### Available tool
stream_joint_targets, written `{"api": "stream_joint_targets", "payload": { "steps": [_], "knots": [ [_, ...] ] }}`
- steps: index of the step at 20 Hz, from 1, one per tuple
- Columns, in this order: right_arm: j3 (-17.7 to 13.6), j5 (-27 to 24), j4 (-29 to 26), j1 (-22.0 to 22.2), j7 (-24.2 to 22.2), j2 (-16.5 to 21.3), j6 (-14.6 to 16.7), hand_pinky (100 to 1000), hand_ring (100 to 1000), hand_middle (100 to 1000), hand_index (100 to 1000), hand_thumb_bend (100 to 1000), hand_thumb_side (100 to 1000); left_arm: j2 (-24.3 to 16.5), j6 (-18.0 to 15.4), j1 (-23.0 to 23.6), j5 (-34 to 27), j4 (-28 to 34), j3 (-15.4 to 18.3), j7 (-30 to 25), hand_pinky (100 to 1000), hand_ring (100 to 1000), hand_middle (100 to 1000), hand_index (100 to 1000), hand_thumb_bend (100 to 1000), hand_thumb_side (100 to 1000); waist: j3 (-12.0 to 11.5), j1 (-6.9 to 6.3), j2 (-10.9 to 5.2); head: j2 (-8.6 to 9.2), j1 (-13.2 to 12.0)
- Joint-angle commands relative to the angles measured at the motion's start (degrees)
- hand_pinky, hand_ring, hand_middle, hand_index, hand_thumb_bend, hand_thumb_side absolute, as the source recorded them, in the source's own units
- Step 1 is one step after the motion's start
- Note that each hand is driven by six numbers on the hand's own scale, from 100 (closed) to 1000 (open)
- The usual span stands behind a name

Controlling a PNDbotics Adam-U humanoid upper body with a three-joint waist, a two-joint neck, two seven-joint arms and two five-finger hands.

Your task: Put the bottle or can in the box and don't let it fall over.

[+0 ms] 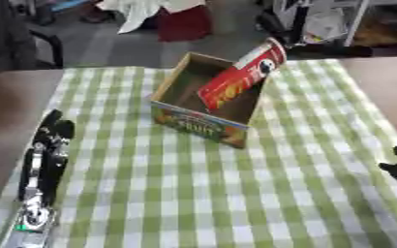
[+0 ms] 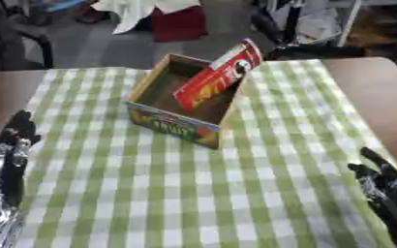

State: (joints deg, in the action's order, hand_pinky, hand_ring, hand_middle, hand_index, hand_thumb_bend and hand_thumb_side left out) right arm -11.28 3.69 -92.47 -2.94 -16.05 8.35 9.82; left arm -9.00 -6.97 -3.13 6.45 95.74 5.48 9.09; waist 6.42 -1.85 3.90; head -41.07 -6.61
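The can [image 1: 240,75] leans tilted in the box [image 1: 204,123], its top on the far right rim, both hands [image 1: 49,145] [image 2: 384,186] away with fingers straight, so right it gently from the right.

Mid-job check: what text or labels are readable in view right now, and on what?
"FRUIT": on the box's front wall, blurred, so a likely reading only.
Can, leaning in the box: red and yellow label with a black-and-white mark near the top; no words readable.
Nothing else readable.
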Motion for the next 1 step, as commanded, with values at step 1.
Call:
{"api": "stream_joint_targets", "payload": {
  "steps": [1],
  "knots": [
    [-0.25,0.03,-0.79,-0.28,0.03,1.29,0.0,981,856,1000,925,100,605,-0.32,-0.01,-0.59,0.15,1.11,-0.15,-0.36,893,972,935,975,498,831,0.04,0.01,-0.72,-0.41,-0.07]
  ]
}}
